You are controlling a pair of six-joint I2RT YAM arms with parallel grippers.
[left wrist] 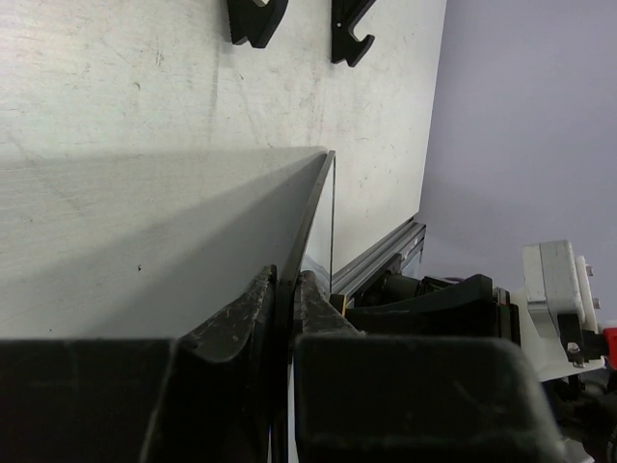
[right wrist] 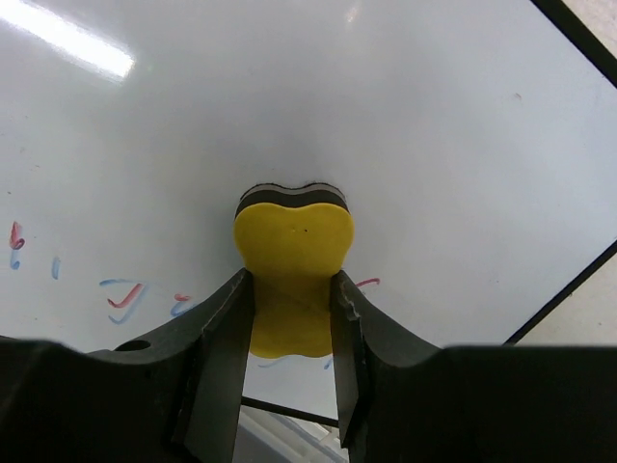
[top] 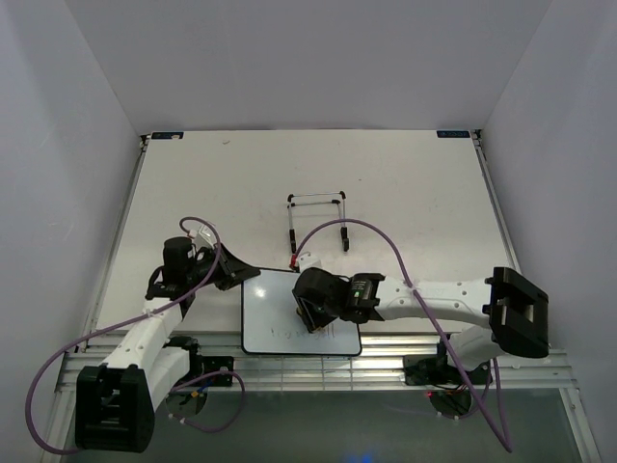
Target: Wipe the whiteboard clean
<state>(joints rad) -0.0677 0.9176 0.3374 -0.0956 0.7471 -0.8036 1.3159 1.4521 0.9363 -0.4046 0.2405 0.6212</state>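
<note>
**Whiteboard** [right wrist: 405, 135]: white with a thin black frame; faint red and blue marks [right wrist: 125, 294] at lower left of the right wrist view.
**Eraser** [right wrist: 294, 251]: yellow over a black base.
**Cables** [top: 352, 222]: purple.
**Table** [top: 241, 183]: white, lightly scuffed.
**Walls** [top: 58, 145]: pale lilac.

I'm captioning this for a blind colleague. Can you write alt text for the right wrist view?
The right claw grips a yellow eraser against the whiteboard. Faint red and blue marks show to its left and around its lower half, and the rest of the visible surface looks clean.
</note>
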